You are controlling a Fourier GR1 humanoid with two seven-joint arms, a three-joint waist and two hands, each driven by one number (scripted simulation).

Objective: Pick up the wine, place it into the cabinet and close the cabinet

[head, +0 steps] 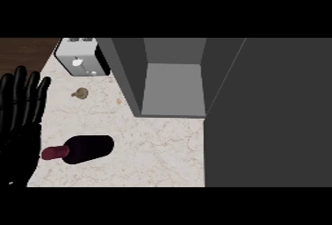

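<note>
A dark wine bottle [88, 149] with a red neck lies on its side on the marble counter [149, 149], neck pointing left. The grey cabinet [172, 83] stands behind it with its inside open toward me, and its door [269, 114] swung out fills the right side. My left hand [19, 110] shows at the left edge, fingers straight and pointing up, just left of the bottle's neck and holding nothing. The right hand does not show.
A white toaster [79, 61] stands at the back left of the counter. A small brown object [80, 92] lies in front of it. The counter's left edge runs beside my left hand, with dark wood floor beyond.
</note>
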